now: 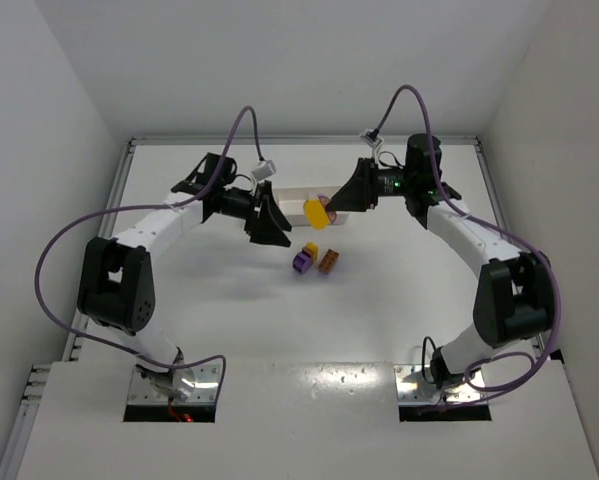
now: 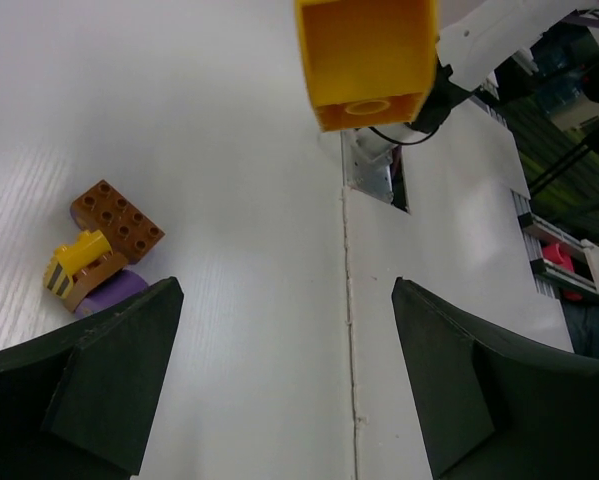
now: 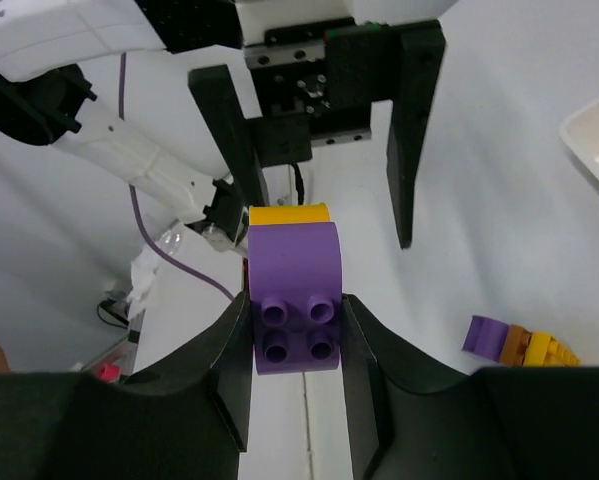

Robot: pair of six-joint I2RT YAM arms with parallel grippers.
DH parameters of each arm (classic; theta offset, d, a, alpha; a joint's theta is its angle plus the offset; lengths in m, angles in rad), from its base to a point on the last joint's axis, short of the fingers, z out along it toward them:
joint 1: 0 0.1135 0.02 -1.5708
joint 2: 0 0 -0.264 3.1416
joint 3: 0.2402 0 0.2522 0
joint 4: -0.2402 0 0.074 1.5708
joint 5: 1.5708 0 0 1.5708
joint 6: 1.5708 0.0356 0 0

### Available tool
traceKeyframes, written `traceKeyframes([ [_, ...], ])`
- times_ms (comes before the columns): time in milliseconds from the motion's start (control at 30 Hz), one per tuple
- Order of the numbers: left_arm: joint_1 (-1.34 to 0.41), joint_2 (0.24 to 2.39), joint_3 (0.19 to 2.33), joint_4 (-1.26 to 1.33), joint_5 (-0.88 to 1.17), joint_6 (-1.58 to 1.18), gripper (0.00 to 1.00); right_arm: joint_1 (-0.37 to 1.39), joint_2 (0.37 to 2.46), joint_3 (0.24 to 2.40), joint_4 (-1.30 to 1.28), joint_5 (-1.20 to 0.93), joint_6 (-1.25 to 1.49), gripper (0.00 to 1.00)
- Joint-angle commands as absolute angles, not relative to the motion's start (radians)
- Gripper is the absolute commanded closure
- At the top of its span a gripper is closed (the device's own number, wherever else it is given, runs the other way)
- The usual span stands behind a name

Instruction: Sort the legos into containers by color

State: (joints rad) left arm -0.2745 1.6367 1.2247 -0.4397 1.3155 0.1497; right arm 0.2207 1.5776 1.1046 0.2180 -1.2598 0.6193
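left fingers [image 2: 109, 380]: standing wide open, gripping nothing, facing the yellow brick [image 2: 369, 60] across a gap over the tabletop [image 2: 229, 150].
tray [image 1: 291, 200]: sitting just behind the two grips, mostly hidden. I can't tell what its compartments are holding.
yellow brick: hanging in the air in front of the tray, joined to the purple brick [image 3: 296, 270], pointing at the left fingers.
purple brick: riding in the right grip, studs facing the wrist camera.
right fingers [image 3: 229, 370]: squeezing shut on the purple brick only, not touching the yellow one.
pile [image 2: 119, 225]: purple, orange and yellow pieces lying clumped on the tabletop nearer the arm bases, not being touched.
step (my read): setting up a two-arm pull-apart, with left taking yellow and right keeping purple.
risk, misalignment: the yellow brick is sitting off the left fingers' centre line. Closing like this is risking a one-sided push that twists the stack out of the right grip.
risk, drop: the right hold is covering a small patch of smooth plastic. A hard pull is likely ending in a slip and a brick bouncing across the tabletop or into the wrong compartment.
risk, collision: the two grips are working nose to nose, so overshooting is meaning finger-on-finger contact.
risk, partial split: pulling skewed is jamming the studs rather than freeing them.
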Motion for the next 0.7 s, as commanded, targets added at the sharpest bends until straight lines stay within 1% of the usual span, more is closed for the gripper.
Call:
traceKeyframes([
  [0,-0.298,1.646,1.290,-0.423,1.322,0.120,0.08,0.233,1.568,1.170,0.293,-1.296,0.664,0.90],
  [167,-0.327,1.680,1.354,-0.423,1.312,0.088,0.08,0.251,1.612,1.189,0.293,-1.296,0.664,0.90],
  [200,-0.327,1.680,1.355,-0.423,1.324,0.087,0.09,0.252,1.612,1.189,0.293,-1.296,0.664,0.90],
  [500,-0.354,1.698,1.440,-0.423,1.353,0.048,0.09,0.273,1.661,1.207,0.293,-1.296,0.653,0.90],
  [567,-0.363,1.709,1.454,-0.423,1.353,0.038,0.13,0.282,1.661,1.216,0.284,-1.296,0.643,0.90],
  [633,-0.364,1.729,1.468,-0.423,1.362,0.028,0.13,0.291,1.670,1.216,0.284,-1.296,0.643,0.90],
  [667,-0.364,1.729,1.485,-0.423,1.371,0.028,0.16,0.291,1.671,1.216,0.284,-1.296,0.643,0.90],
])
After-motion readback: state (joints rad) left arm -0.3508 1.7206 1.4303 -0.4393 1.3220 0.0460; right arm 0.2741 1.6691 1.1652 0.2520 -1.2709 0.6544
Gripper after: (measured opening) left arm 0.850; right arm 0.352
